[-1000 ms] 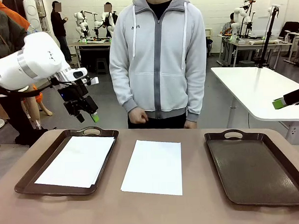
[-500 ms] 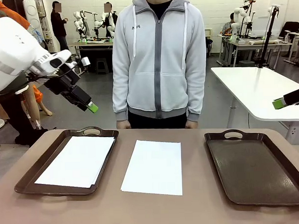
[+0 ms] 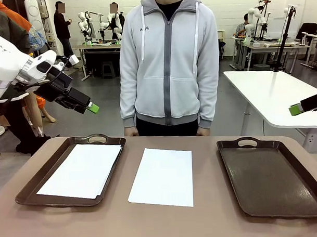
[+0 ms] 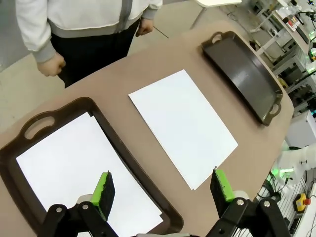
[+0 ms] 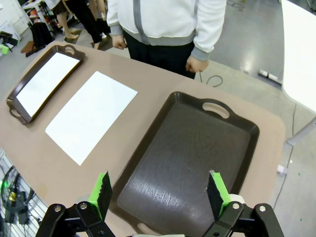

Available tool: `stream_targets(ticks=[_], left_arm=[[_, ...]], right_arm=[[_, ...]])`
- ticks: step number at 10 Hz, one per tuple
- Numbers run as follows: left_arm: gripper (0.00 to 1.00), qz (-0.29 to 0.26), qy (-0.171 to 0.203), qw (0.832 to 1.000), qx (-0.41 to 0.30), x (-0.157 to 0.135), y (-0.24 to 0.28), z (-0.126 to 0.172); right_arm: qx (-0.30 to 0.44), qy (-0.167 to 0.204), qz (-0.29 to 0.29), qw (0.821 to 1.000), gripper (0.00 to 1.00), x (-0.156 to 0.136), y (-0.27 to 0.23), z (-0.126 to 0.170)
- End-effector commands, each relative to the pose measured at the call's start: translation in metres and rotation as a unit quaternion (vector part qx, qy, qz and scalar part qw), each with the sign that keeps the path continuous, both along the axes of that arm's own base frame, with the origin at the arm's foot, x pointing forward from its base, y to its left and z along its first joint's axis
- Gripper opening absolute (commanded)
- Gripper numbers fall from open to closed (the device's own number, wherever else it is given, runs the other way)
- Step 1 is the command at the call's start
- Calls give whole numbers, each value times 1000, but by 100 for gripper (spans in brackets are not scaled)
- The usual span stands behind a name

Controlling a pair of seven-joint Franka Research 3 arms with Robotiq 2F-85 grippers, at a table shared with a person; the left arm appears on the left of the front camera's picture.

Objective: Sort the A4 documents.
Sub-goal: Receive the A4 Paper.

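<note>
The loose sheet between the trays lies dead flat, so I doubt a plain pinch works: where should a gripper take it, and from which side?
Likely the near short edge of the sheet, from above on the robot's side: it lies flat on the table, bare surface all round, so a corner probably needs lifting.

Sheets in left tray, another sheet left of right tray

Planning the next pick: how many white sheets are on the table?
At least 3: two overlapping sheets in the left tray, a third sheet flat on the table between it and the right tray. Any of them could hide more stacked underneath.
</note>
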State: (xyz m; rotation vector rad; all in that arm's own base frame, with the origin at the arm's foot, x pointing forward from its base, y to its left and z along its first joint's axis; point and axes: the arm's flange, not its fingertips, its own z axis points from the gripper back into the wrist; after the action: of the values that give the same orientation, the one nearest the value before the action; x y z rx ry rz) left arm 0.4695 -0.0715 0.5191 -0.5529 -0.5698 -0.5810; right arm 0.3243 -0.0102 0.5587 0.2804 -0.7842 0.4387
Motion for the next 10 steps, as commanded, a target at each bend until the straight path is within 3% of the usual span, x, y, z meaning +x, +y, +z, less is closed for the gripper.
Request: stream_targets(ticks=[1,3,10], left_arm=[[100,-55,-2,998,-13,-2,-7,-8],[100,-88,-3,996,-2,0,-10,-3],[100,-80,11,997,-1,-3,4,-3]], right_arm=[[8,2,6,1000,100,1,0,-1],[8,2,6,1000,100,1,0,-1],[8,2,6,1000,100,1,0,-1]])
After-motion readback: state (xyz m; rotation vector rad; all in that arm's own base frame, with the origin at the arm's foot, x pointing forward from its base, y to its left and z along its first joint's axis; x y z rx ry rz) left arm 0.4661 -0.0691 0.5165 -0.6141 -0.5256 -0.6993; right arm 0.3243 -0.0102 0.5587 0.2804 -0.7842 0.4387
